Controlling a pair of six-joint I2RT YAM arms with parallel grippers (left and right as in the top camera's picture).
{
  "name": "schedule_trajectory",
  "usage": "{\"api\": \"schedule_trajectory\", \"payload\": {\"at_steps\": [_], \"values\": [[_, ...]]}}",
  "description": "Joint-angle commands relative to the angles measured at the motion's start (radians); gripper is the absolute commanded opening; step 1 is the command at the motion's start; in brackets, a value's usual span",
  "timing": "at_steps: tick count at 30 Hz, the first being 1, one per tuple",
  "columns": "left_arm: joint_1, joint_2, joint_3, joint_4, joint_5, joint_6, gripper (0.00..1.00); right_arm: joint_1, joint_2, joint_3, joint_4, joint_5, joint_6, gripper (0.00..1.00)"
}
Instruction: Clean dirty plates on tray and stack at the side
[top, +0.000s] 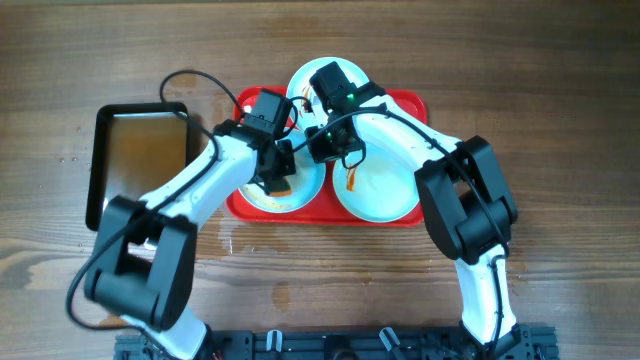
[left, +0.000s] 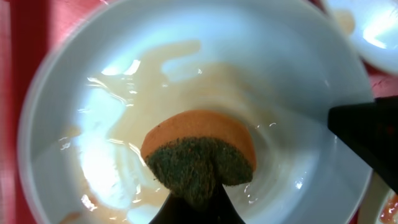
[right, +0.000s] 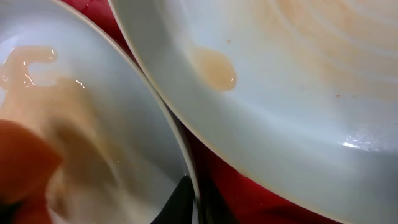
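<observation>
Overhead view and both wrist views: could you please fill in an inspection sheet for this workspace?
Surface: wooden table, brown planks.
Job's things: red tray holds three plates. The left plate is wet with a pale smear, the right plate has an orange streak, and the back plate is mostly hidden by the arms.
Clutter: black-rimmed pan left of the tray, apart from it.
Tools: left tool shut on a sponge, pressed onto the left plate. Right tool shut, seemingly pinching that plate's rim.
Cables: black cable loops over the table near the pan.
Surroundings: black rail at the near edge; nothing else seen.
</observation>
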Motion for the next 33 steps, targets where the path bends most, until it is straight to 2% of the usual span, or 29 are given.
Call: {"api": "schedule_trajectory", "payload": {"at_steps": [1,4,6,9,14,16,20,23,25,26,27,29,31,33], "values": [[-0.005,0.089,-0.006,0.007,0.076,-0.006,0.04,0.002,0.026,-0.011,-0.005,0.025,0.005,0.08],[-0.005,0.139,-0.006,0.021,0.043,-0.006,0.04,0.002,0.026,-0.011,-0.005,0.025,0.005,0.08],[-0.005,0.165,-0.006,0.006,-0.077,-0.002,0.04,0.002,0.026,-0.011,-0.006,0.025,0.006,0.08],[-0.005,0.168,-0.005,-0.056,-0.340,-0.003,0.04,0.002,0.026,-0.011,-0.009,0.025,0.005,0.08],[-0.004,0.124,-0.005,-0.107,-0.614,-0.002,0.04,0.002,0.026,-0.011,-0.004,0.025,0.005,0.08],[-0.005,0.089,-0.005,-0.106,-0.673,-0.003,0.04,0.002,0.026,-0.011,-0.004,0.025,0.005,0.08],[-0.005,0.018,-0.003,-0.091,-0.679,-0.003,0.04,0.002,0.026,-0.011,-0.004,0.025,0.006,0.08],[-0.005,-0.043,-0.003,-0.081,-0.580,-0.003,0.04,0.002,0.026,-0.011,-0.004,0.025,0.005,0.08],[-0.004,-0.064,-0.004,-0.064,-0.393,-0.003,0.04,0.002,0.026,-0.011,-0.004,0.025,0.005,0.08],[-0.004,-0.063,-0.004,-0.037,-0.209,-0.003,0.04,0.002,0.026,-0.011,-0.004,0.025,0.005,0.08],[-0.004,-0.053,-0.006,-0.011,-0.095,-0.003,0.04,0.002,0.026,-0.011,-0.004,0.025,0.005,0.08],[-0.005,-0.037,-0.011,0.027,0.048,-0.004,0.04,0.002,0.026,-0.011,-0.004,0.025,0.006,0.08],[-0.008,-0.019,-0.020,0.066,0.114,-0.038,0.04,0.002,0.026,-0.011,-0.004,0.025,0.005,0.08],[-0.011,0.009,-0.022,0.085,0.114,-0.076,0.04,0.002,0.026,-0.011,-0.004,0.025,0.005,0.08]]}}
